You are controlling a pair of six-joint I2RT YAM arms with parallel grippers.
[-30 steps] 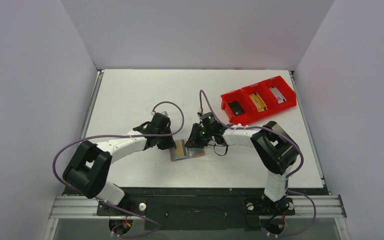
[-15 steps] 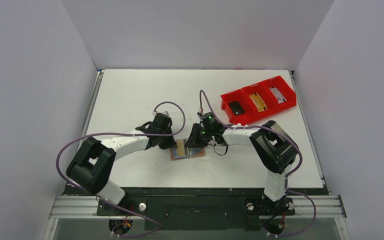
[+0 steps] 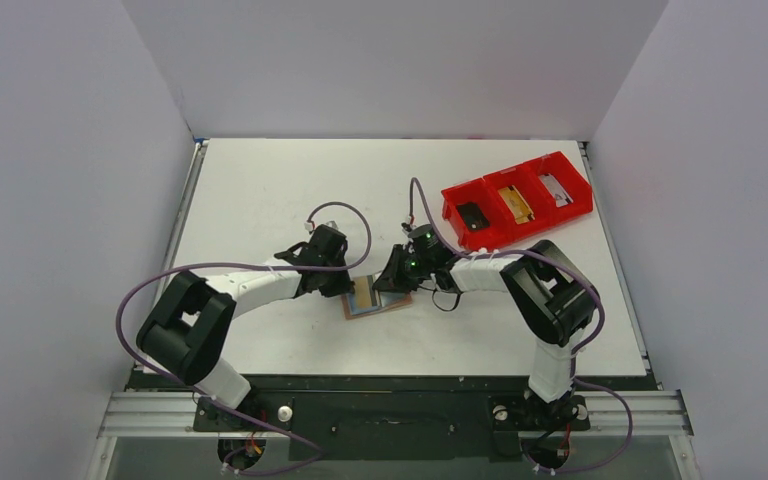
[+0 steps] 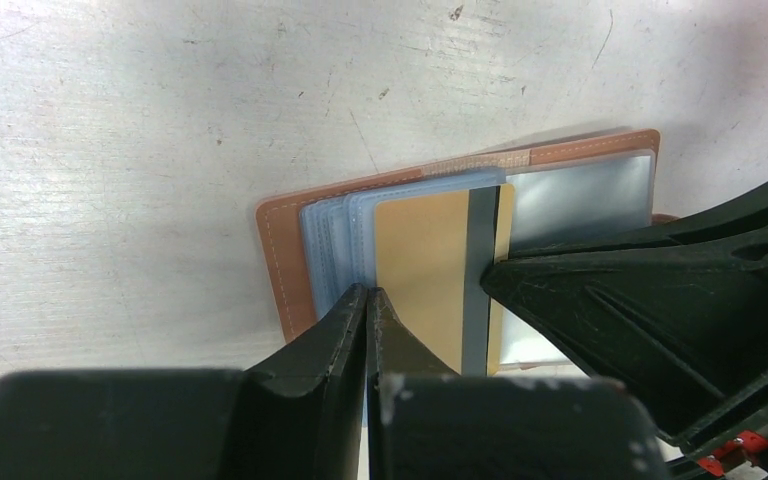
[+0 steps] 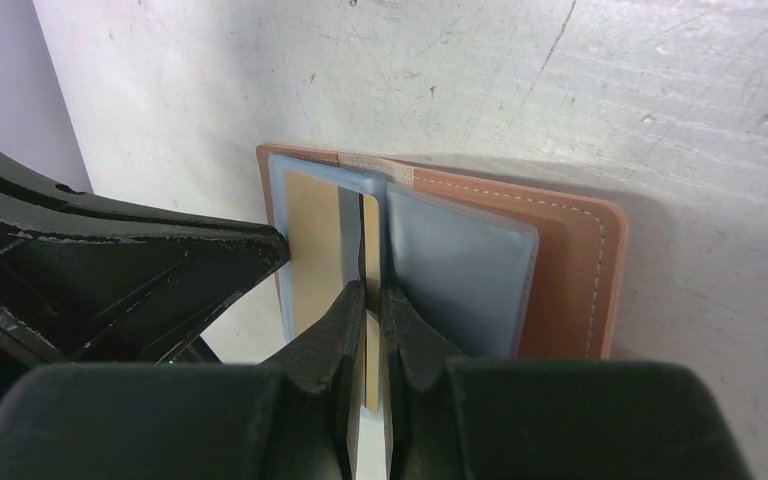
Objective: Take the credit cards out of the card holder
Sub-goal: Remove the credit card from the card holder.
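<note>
1. A white counter [image 3: 260, 200] sits between plain grey walls [image 3: 60, 150].
2. The card holder [image 3: 370, 302] lies open and flat near the middle of the counter, a bit toward 6 o'clock, close to the arms.
3. It is brown outside and has pale blue pockets [image 5: 460, 280] inside.
4. A gold card [image 4: 425, 270] with a dark stripe sits in one pocket. It is not out yet.
5. The right pincer [image 5: 370, 295] is at about 2 o'clock of the holder. It is narrow, and the edge of the gold card shows between its two fingers, so it looks like it is pinching the card.
6. The left pincer [image 4: 368, 300] is at 9 o'clock of the holder. It is closed tight, with its tip on the left edge of the blue pockets. It seems to be holding the holder down. I cannot tell if a thin pocket is caught in it.
7. I think the job is only partly done. This card has to slide out, and other pockets may hide more cards.
8. A red tray [image 3: 505, 233] with three boxes stands at 2 o'clock on the counter, well apart. Each box has a small flat thing in it, too small to name.
9. The two pincers are very near each other, so they could bump. Purple cables [image 3: 160, 280] loop over the arms.
</note>
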